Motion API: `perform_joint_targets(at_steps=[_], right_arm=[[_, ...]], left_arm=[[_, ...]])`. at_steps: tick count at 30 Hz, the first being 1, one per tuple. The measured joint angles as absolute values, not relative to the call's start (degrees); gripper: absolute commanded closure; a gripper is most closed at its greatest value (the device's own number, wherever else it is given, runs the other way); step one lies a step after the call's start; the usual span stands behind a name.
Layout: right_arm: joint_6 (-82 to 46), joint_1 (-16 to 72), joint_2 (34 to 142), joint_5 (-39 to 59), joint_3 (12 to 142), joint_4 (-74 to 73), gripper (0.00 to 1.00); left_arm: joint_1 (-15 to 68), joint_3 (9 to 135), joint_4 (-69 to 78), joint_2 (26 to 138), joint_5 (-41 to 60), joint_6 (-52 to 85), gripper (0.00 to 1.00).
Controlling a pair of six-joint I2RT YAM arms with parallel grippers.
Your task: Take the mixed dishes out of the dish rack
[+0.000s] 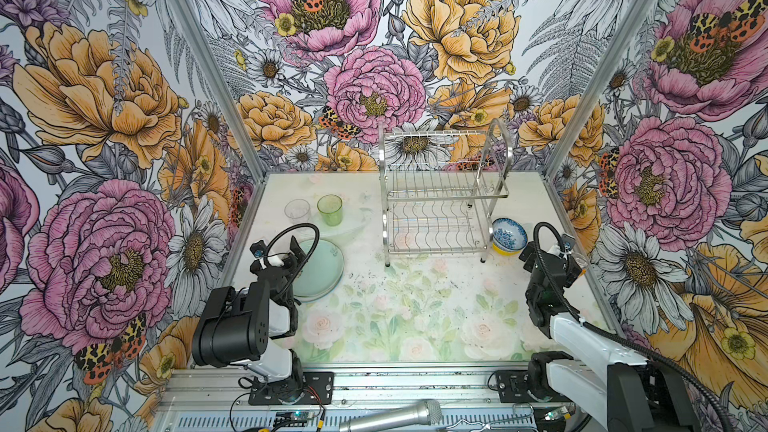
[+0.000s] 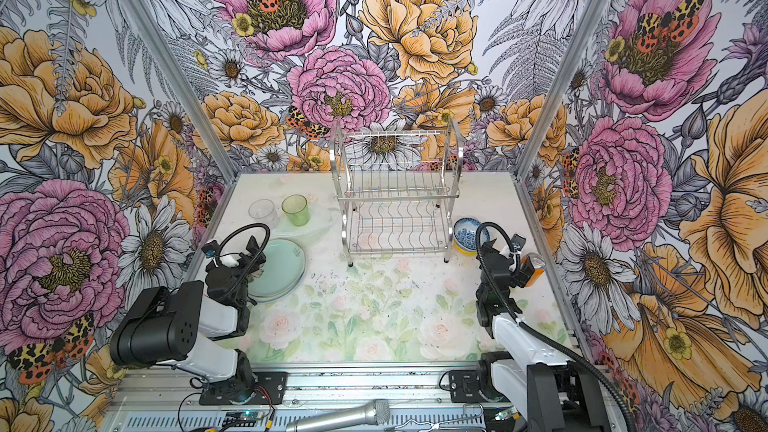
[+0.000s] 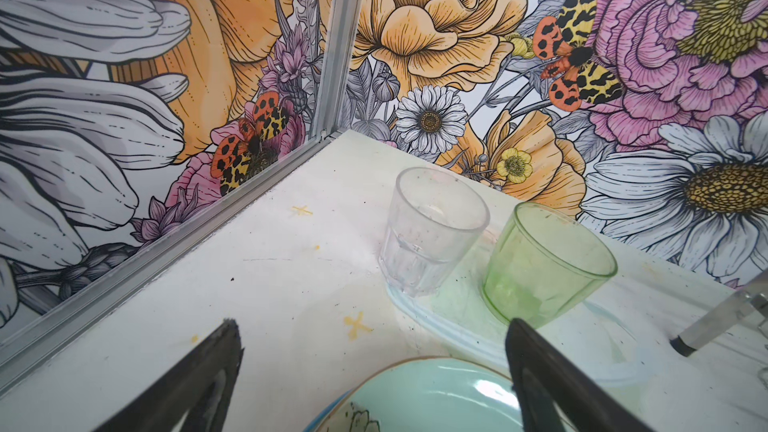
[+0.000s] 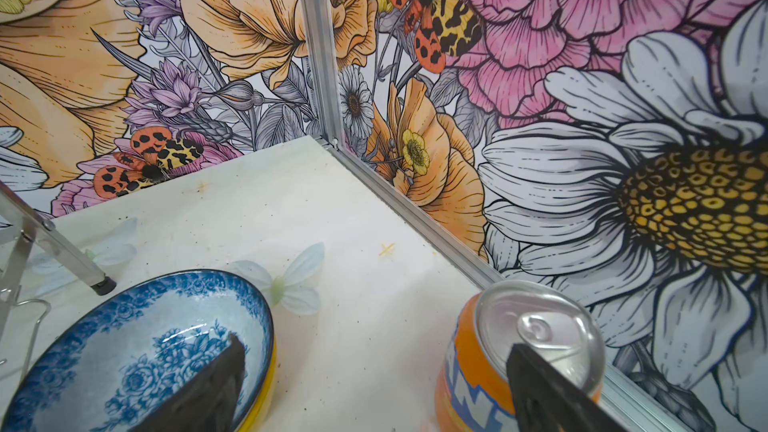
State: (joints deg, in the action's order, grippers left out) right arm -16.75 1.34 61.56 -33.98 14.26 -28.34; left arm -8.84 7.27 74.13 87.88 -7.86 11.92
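The dish rack (image 1: 440, 201) (image 2: 395, 197) stands at the back of the table, and both wire shelves show bare. To its left a clear glass (image 1: 297, 210) (image 3: 432, 230) and a green tumbler (image 1: 330, 209) (image 3: 544, 263) stand upright. A stack of pale green plates (image 1: 322, 270) (image 3: 436, 396) lies in front of them. My left gripper (image 3: 372, 326) is open, holds nothing, and hovers over the stack's near-left edge. Right of the rack a blue-and-white bowl (image 1: 509, 234) (image 4: 137, 351) sits inside a yellow bowl (image 1: 505, 250) (image 4: 266, 388). My right gripper (image 4: 374, 344) is open and empty over bare table beside the bowls.
An orange soda can (image 2: 534, 270) (image 4: 478, 371) stands against the right wall frame, just beside my right gripper. Rack feet (image 3: 681, 344) (image 4: 104, 284) rest on the table. Flowered walls close three sides. A microphone (image 1: 395, 415) lies on the front rail.
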Motion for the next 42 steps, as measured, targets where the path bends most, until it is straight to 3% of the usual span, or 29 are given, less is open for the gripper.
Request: perform_joint_targets(at_steps=[8, 19, 31, 42], right_arm=[[-15.9, 0.58, 74.11, -31.16, 18.94, -33.5, 0.01], [-11.9, 0.16, 82.26, -26.3, 20.71, -41.5, 0.0], [-6.92, 0.19, 87.59, -15.7, 21.8, -46.44, 0.01], [-6.28, 0.19, 87.61, -13.63, 21.82, -48.23, 0.01]], left_arm=[[-6.9, 7.77, 77.58, 90.0, -7.07, 9.26, 0.01], [-5.74, 9.82, 76.31, 91.35, -6.28, 7.03, 0.01], [-5.74, 9.82, 76.34, 91.35, -6.28, 7.01, 0.01], [-5.74, 9.82, 76.31, 91.35, -6.26, 6.98, 0.01]])
